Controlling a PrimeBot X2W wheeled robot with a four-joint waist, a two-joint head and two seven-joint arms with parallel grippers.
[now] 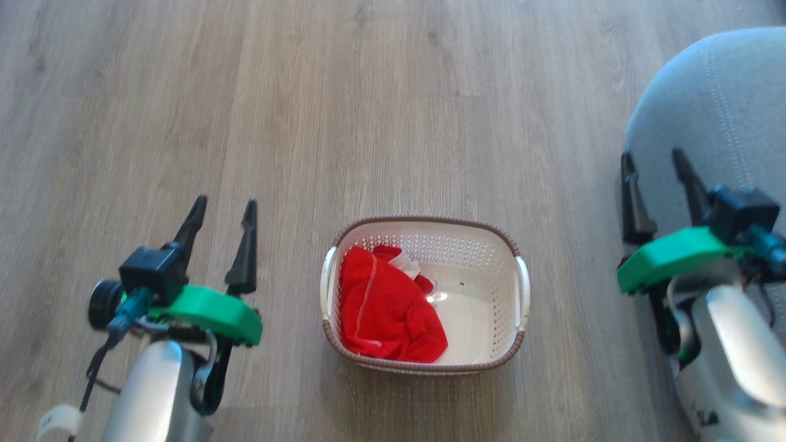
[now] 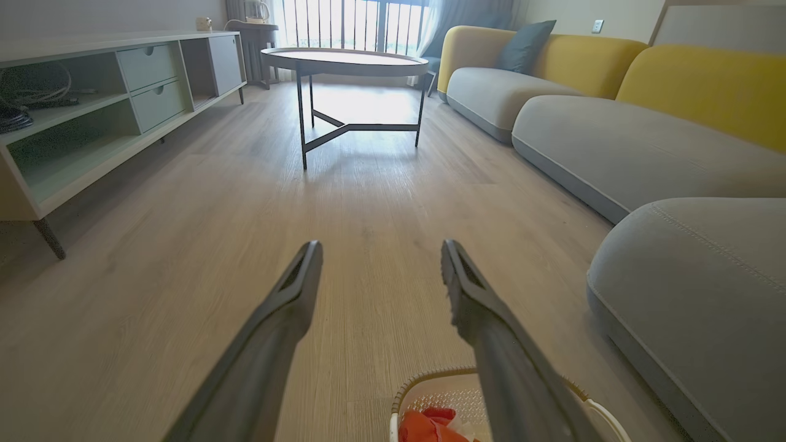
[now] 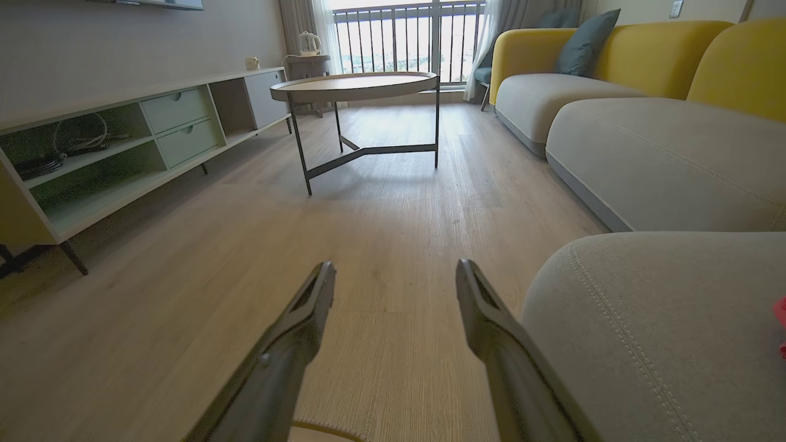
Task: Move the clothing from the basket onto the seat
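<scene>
A: What do we see, and how many of each?

B: We count one basket (image 1: pixel 430 219) standing on a wood floor (image 1: pixel 368 92), one grey seat (image 1: pixel 706 110) at the right, and two grippers.

A: What is in the basket?

B: One heap of red clothing (image 1: pixel 384 310), with a thin line of white piping and a bit of white at its far end. It fills the basket's left half, and the right half shows bare cream plastic. We cannot tell whether the heap is one garment or more.

A: And the seat?

B: It is to the right of the basket and apart from it. In the right wrist view a red sliver (image 3: pixel 781 316) lies on the seat at the picture's edge, and we cannot tell what it is.

A: The grippers?

B: The left gripper (image 1: pixel 225 201) hangs left of the basket with its jaws wide, holding nothing. The right gripper (image 1: pixel 651 153) is by the seat's edge, and its jaws are also wide with nothing between them.
</scene>
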